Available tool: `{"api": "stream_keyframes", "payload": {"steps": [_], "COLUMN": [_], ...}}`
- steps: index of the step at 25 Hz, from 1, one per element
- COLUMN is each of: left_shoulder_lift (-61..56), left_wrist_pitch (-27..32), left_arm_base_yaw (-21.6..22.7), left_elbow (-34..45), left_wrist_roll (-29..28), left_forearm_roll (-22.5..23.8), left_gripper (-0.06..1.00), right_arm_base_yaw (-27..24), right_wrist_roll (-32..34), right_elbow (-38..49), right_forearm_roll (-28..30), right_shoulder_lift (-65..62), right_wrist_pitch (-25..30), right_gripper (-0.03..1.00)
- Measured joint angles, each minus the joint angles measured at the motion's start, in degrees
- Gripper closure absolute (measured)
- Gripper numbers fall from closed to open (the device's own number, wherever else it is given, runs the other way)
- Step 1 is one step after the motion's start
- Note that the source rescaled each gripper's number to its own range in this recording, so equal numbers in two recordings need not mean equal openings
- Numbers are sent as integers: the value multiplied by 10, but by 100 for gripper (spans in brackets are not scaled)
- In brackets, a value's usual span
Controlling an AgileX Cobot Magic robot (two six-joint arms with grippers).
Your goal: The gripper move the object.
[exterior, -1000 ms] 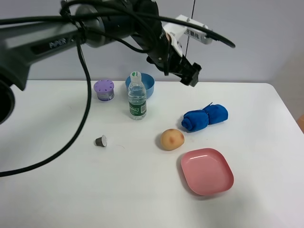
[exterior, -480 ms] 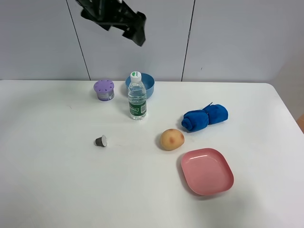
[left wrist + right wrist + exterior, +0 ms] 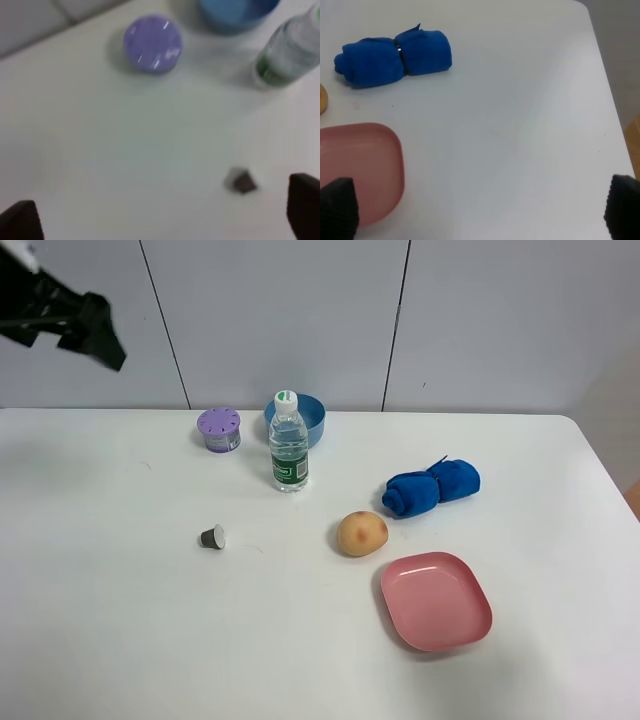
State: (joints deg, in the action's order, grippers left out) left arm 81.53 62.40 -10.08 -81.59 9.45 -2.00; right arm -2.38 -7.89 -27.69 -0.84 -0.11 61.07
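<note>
While its dark fingers (image 3: 20,220) stand wide apart with nothing between them, the left gripper (image 3: 95,335) hangs high at the far left of the scene, above the table's far-left corner and well apart from everything on it. Seen from the left wrist, the view is blurred, and the two finger tips frame a bare patch of white table (image 3: 120,640) with a small dark capsule (image 3: 243,182) near one of them. Beyond that lie a purple round container (image 3: 152,43), a water bottle (image 3: 287,52) and a light-blue bowl (image 3: 237,12).

Seen from the right wrist, the right gripper (image 3: 480,205) also has its fingers spread wide, holding nothing, over the right part of the table; it does not show in the high view.

On the right half of the table, untouched by either gripper, lies the rolled blue cloth bundle (image 3: 431,488), with a dark band around its middle. Just nearer than it and to its left sits a peach-coloured fruit (image 3: 361,533), and nearer still a pink plate (image 3: 436,601), empty. In the high view the bottle stands upright just in front of the bowl, with the purple container to their left at the far edge; the capsule rests alone nearer, left of centre.
</note>
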Motion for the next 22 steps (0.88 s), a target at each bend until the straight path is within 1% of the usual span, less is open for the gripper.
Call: {"api": "stream_keyframes", "payload": {"steps": [5, 9, 11, 15, 22], "left_shoulder_lift": [-145, -273, -336, -445, -583], "left_wrist_pitch": [-15, -20, -19, -19, -8], "left_arm_base_yaw": [91, 132, 140, 144, 144], "left_elbow": [156, 252, 290, 349, 438], "left_wrist_roll": [2, 2, 2, 2, -11], "left_forearm_roll": [0, 0, 0, 0, 0], "left_gripper": [-4, -4, -5, -5, -5], "right_arm_base_yaw": [0, 0, 0, 0, 0], "right_wrist_roll": [0, 0, 0, 0, 0], "right_elbow": [0, 0, 0, 0, 0], "right_forearm_roll": [0, 0, 0, 0, 0], "right_shoulder_lift": [0, 0, 0, 0, 0], "right_wrist_pitch": [0, 0, 0, 0, 0], "right_gripper": [-3, -3, -3, -3, -3]}}
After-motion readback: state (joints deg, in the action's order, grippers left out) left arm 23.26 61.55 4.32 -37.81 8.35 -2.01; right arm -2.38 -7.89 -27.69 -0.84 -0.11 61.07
